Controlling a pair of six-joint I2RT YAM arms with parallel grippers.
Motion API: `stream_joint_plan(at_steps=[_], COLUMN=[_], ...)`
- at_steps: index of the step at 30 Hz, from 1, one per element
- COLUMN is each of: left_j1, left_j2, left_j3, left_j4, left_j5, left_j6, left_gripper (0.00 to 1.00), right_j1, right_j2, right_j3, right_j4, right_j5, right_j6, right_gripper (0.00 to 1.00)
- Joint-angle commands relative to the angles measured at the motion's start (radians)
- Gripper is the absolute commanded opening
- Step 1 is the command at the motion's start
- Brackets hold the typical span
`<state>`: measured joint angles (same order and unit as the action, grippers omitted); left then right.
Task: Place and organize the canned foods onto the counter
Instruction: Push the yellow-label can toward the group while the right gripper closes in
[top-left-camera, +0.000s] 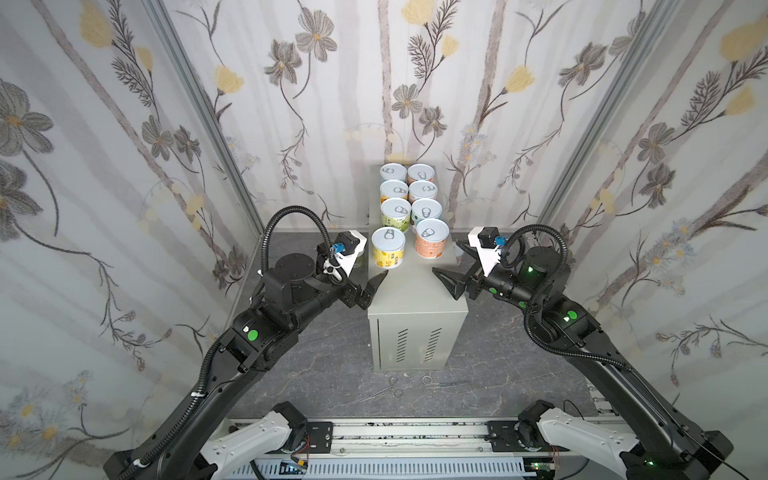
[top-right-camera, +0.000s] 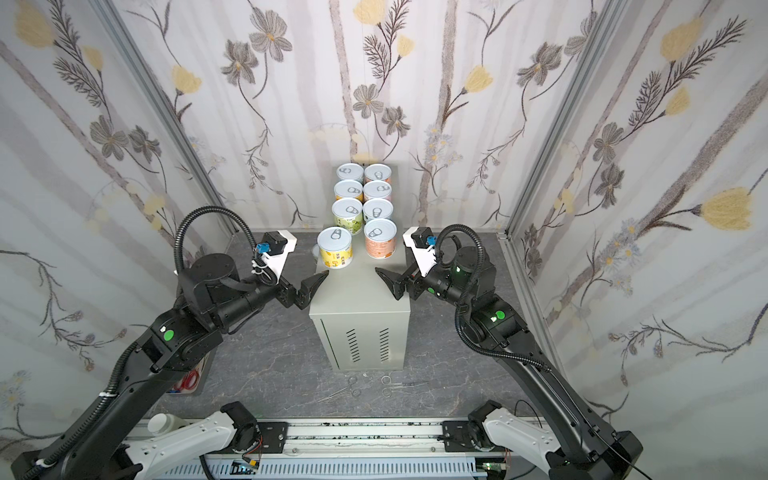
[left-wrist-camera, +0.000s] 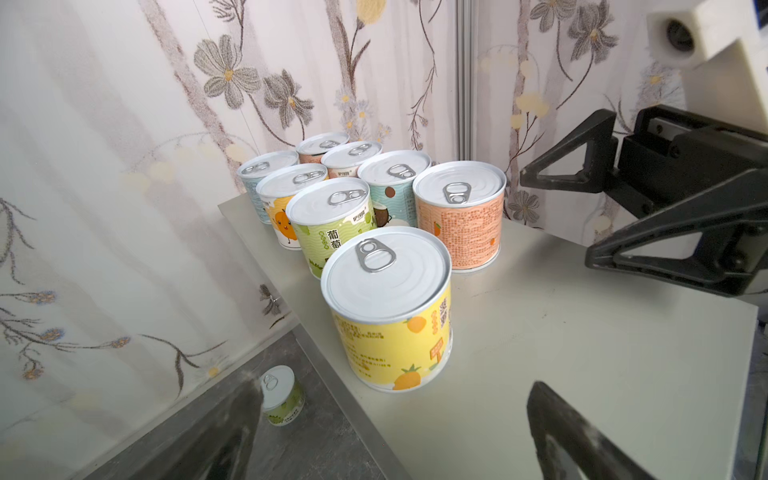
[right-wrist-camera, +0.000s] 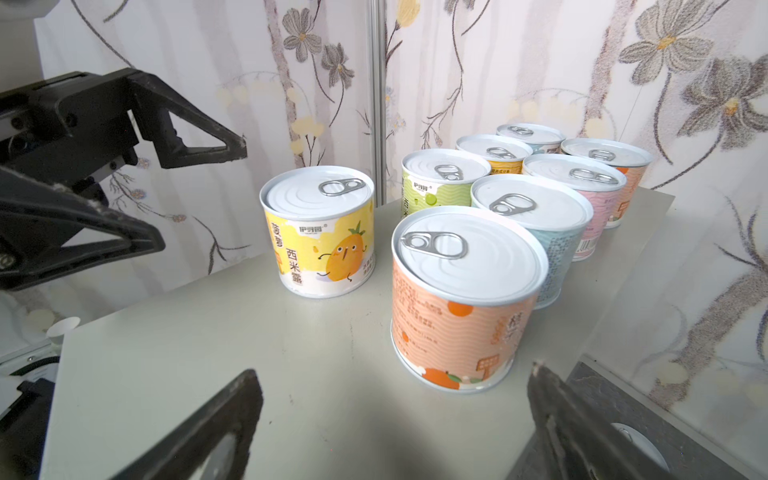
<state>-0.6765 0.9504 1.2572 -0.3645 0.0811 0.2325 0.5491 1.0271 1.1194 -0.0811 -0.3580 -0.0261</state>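
Counter (top-left-camera: 415, 291): eight tins (top-left-camera: 422, 192) in two rows.
Risk: left tool (top-left-camera: 376, 289), jaws spread and empty, could clip the yellow tin (top-left-camera: 388, 247) standing loose just ahead of it and skew the row.
Right tool (top-left-camera: 446, 284) also spread and empty, with the orange tin (top-left-camera: 432, 238) just ahead.
Green tin (left-wrist-camera: 282, 395) upright on the floor (left-wrist-camera: 332, 436) below the left tool, not yet placed.

Eight upright cans (top-left-camera: 396, 210) stand paired on the grey counter (top-left-camera: 415, 291) (yellow one (top-left-camera: 388, 249) frontmost).
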Motion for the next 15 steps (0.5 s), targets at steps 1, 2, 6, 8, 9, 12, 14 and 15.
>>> stream_joint_plan(at_steps=[1, 2, 6, 8, 9, 12, 14, 15], left_j1=[0.003, 0.003, 0.005, 0.007, 0.007, 0.008, 0.009, 0.009], left_j2=[-0.015, -0.02, -0.022, -0.012, -0.005, 0.011, 0.016, 0.017], left_j3=[-0.042, -0.052, -0.07, -0.071, -0.073, -0.084, -0.092, -0.097], left_j4=[0.145, 0.16, 0.19, 0.193, 0.193, 0.191, 0.194, 0.199], left_j5=[0.094, 0.111, 0.149, 0.157, 0.16, 0.161, 0.153, 0.147], left_j6=[0.029, 0.034, 0.043, 0.039, 0.036, 0.031, 0.029, 0.028], left_gripper=[1.0, 1.0, 1.0, 0.98, 0.97, 0.93, 0.91, 0.91], right_j1=[0.004, 0.006, 0.01, 0.012, 0.015, 0.02, 0.021, 0.021], right_j2=[-0.011, -0.013, -0.013, -0.008, -0.007, -0.005, -0.005, -0.005], right_j3=[-0.024, -0.03, -0.04, -0.044, -0.046, -0.053, -0.053, -0.053], right_j4=[0.1, 0.109, 0.129, 0.135, 0.138, 0.144, 0.144, 0.146], right_j5=[0.036, 0.049, 0.072, 0.075, 0.076, 0.082, 0.083, 0.085], right_j6=[0.048, 0.055, 0.082, 0.084, 0.085, 0.086, 0.085, 0.084], right_gripper=[1.0, 1.0, 1.0, 1.0, 0.99, 0.99, 0.99, 0.99])
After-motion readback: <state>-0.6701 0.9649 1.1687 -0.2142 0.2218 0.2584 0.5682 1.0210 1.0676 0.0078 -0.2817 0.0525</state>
